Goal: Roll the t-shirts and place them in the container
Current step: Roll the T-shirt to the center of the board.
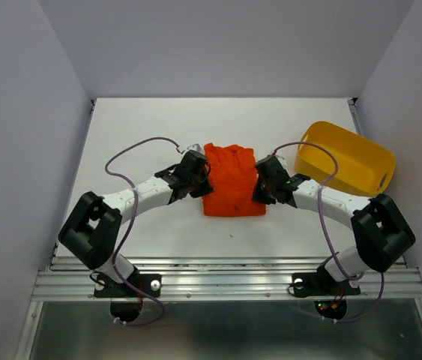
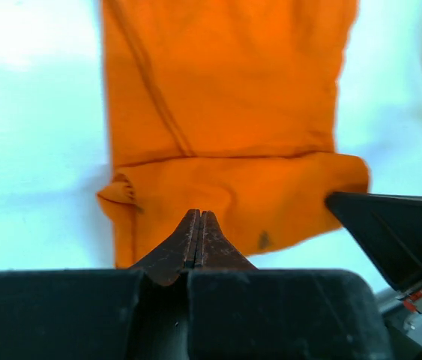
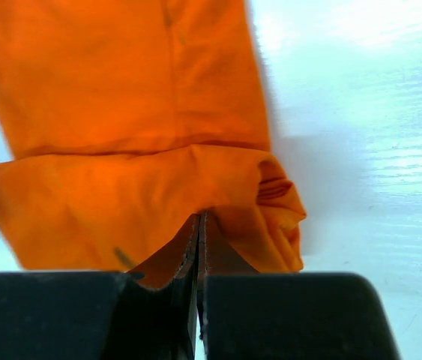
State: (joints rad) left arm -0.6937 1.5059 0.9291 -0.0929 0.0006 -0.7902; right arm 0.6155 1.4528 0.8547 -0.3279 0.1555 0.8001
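Shirt [image 1: 231, 180] lies between the two grippers, folded to a compact rectangle, with one loose turn of roll [image 2: 233, 187] at the end nearest the jaws.

Left gripper [image 2: 198, 217]: jaws pressed together, tips at the roll's near edge. Cannot tell whether a ply is nipped between them.
Right gripper [image 3: 199, 221]: same, jaws pressed together, with cloth drooping to either side of the tips.
Flat cloth runs on ahead of both tips. Tub [image 1: 345, 161] sits well off beyond the right gripper.

Risks (judgement):
- The roll is slack and its open end gapes beside the right tips. Uneven travel of the arms would cone it.
- Thin cloth: if no ply is gripped, the tips slide over it and the turn flops back.
- Tips pressed hard on the table [image 1: 143, 127] would drag the whole shirt instead of turning it.
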